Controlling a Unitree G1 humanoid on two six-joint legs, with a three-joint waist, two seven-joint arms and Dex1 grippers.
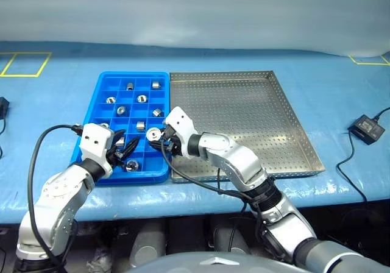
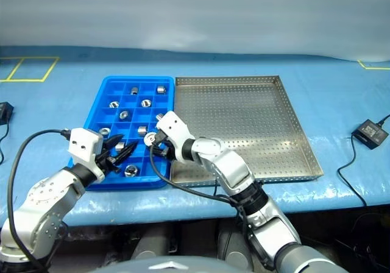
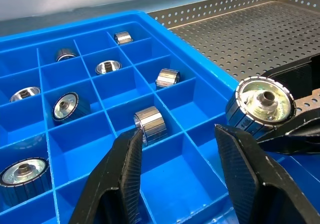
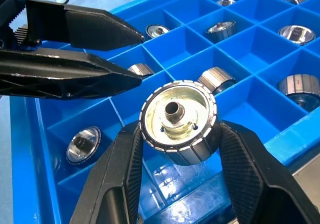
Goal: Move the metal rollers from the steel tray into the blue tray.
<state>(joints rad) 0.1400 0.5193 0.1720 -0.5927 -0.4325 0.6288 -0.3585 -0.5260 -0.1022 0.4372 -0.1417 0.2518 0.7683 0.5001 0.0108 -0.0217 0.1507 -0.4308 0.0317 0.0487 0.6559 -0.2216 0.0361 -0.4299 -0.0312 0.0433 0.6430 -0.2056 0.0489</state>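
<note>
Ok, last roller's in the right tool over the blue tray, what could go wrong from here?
1. The right tool grips the roller by its curved sides; it could slip and roll into an occupied compartment.
2. The left tool, open and empty, hovers close by over the blue tray; the two tools could collide during the drop.
3. The roller hangs near the tray's edge beside the steel tray; released early, it might land on a divider and bounce out.

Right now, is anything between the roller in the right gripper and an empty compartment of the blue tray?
Nothing visible. The right gripper holds a metal roller over the blue tray; the open left gripper hovers beside it.
</note>
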